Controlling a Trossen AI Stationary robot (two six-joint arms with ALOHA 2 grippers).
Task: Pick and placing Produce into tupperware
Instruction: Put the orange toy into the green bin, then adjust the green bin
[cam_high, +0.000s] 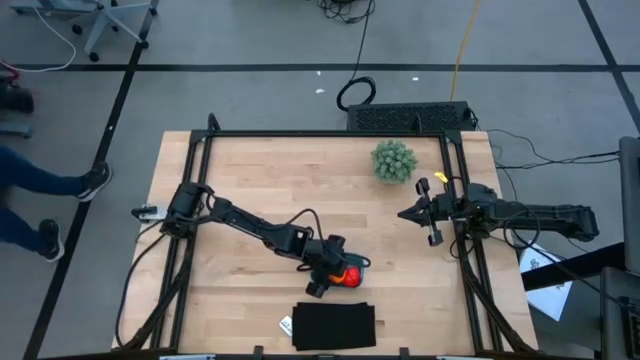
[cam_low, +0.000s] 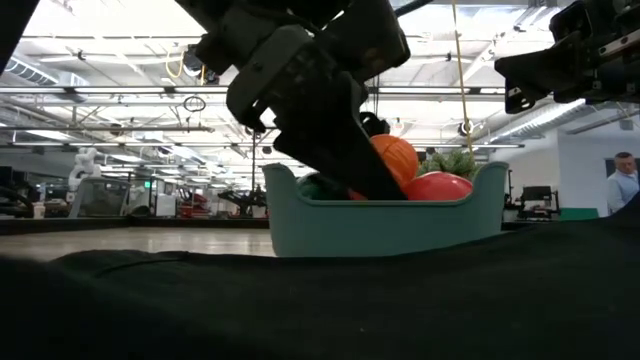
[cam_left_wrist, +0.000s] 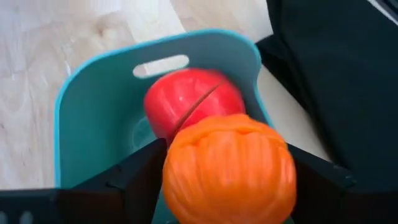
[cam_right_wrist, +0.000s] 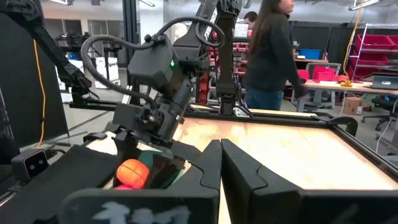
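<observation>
High view shows the left gripper (cam_high: 335, 272) reaching out over the near middle of the table (cam_high: 250, 190), directly above the tupperware (cam_low: 385, 222), which sits just beyond the far edge of the flat black rectangle (cam_high: 334, 326). Its jaws are spread about a ball's width and clamp the orange ball (cam_left_wrist: 229, 169) between the two fingers (cam_left_wrist: 127, 180). The ball hangs just over the red roundish one (cam_left_wrist: 186, 99), which lies inside the teal container near its handle slot. From table height, a dark green striped one (cam_low: 312, 186) shows behind the finger, also inside the container's wall. The right gripper (cam_high: 420, 212) waits well apart at the right side of the table, near the bushy plant (cam_high: 393, 160), its fingers (cam_right_wrist: 205, 168) pressed together with nothing between them. A person (cam_right_wrist: 271, 50) stands beyond the table's far side.
</observation>
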